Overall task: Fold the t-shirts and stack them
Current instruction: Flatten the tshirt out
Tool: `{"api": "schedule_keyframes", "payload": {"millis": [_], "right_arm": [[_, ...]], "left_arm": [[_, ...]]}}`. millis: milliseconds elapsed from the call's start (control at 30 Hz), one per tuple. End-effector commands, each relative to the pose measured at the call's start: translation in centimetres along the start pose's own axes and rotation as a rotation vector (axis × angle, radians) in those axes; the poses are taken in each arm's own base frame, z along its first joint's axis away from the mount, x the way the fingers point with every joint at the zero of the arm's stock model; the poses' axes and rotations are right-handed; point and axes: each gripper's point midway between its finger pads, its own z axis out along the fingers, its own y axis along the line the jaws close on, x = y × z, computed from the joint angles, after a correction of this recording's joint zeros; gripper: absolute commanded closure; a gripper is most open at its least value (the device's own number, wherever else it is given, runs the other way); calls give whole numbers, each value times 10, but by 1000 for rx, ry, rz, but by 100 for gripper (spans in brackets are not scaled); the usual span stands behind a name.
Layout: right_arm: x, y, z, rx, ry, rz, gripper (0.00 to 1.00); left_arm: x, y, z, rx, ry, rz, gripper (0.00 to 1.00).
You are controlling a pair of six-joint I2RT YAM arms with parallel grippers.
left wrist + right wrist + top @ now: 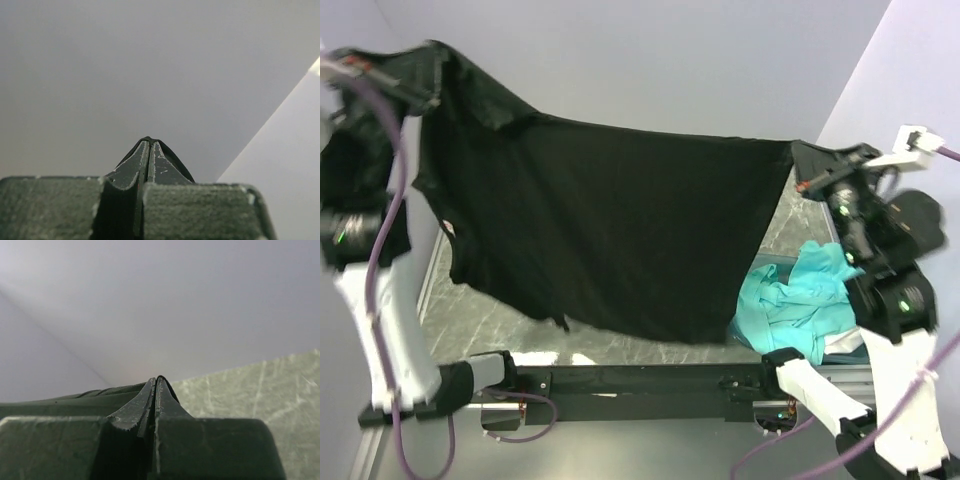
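Observation:
A black t-shirt [610, 230] hangs spread out in the air above the table, stretched between my two grippers. At the top left, my left gripper [428, 72] is shut on one upper corner of it. My right gripper [803, 165] is shut on the opposite corner at the right. In the left wrist view the jaws [149, 143] are pressed together with a thin edge of black cloth between them. The right wrist view shows the same at its jaws [156, 380], with the black cloth [75, 399] running off to the left. Teal t-shirts [790, 300] lie crumpled at the right.
The teal shirts sit in a round blue tub [848, 345] beside the right arm's base. The marbled grey tabletop [470, 310] shows below the hanging shirt. Pale walls close in on the left, back and right.

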Motion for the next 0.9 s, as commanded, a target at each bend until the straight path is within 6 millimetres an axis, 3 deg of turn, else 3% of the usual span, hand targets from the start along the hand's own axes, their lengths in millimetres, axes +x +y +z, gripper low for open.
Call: {"api": "schedule_keyframes", "payload": {"millis": [0,67,100,133,167,200,233,267,300,333,367,400,433,467,500,533,567,600,633,700,767,800,833,867], "right_arm": [[35,-35,40,128,48,-21,100],[60,-56,66,174,75,-54,100],[78,-73,76,219,97,-74,100],[83,-80,87,231,87,-78,100],[106,-98,105,266,131,-88,100],[118,-113,115,293,150,-86,100],[127,-122,126,307,162,-82,100],[150,-140,146,335,200,-74,100],[152,-149,158,351,202,-71,100],[180,-169,179,380,250,-76,100],[191,-180,190,396,271,-79,100],[186,-182,207,395,258,-78,100],[222,-208,224,430,335,-81,100],[234,-219,235,445,366,-79,92],[216,-214,258,419,334,-75,79],[260,-240,266,458,452,-74,52],[267,-247,274,469,479,-78,45],[248,-233,295,434,441,-86,42],[272,-246,296,457,510,-104,37],[268,-238,305,427,512,-108,29],[266,-231,303,410,512,-114,25],[275,-234,296,415,535,-113,25],[266,-225,293,395,517,-106,24],[269,-217,289,377,528,-102,24]], "left_arm": [[80,60,51,-44,183,-87,99],[117,87,65,-70,260,-117,99],[145,111,80,-94,305,-131,99],[166,122,86,-91,349,-151,99],[186,136,93,-97,389,-166,99],[228,168,106,-135,467,-201,99],[251,182,111,-148,513,-216,99],[258,187,120,-145,534,-219,99],[299,218,127,-192,601,-247,99],[314,230,130,-203,626,-250,99],[318,232,138,-187,625,-253,83],[346,253,141,-211,661,-273,70],[345,253,150,-198,648,-266,59],[364,267,151,-210,673,-281,41],[367,269,154,-206,674,-279,26],[364,267,159,-193,665,-275,17],[365,267,159,-192,668,-274,2],[364,265,158,-190,668,-272,1],[359,264,157,-189,664,-261,1],[350,256,145,-201,667,-249,1],[351,253,123,-236,701,-238,1],[354,254,113,-260,721,-234,1],[369,264,95,-309,767,-235,1],[366,260,86,-319,779,-232,1]]}}
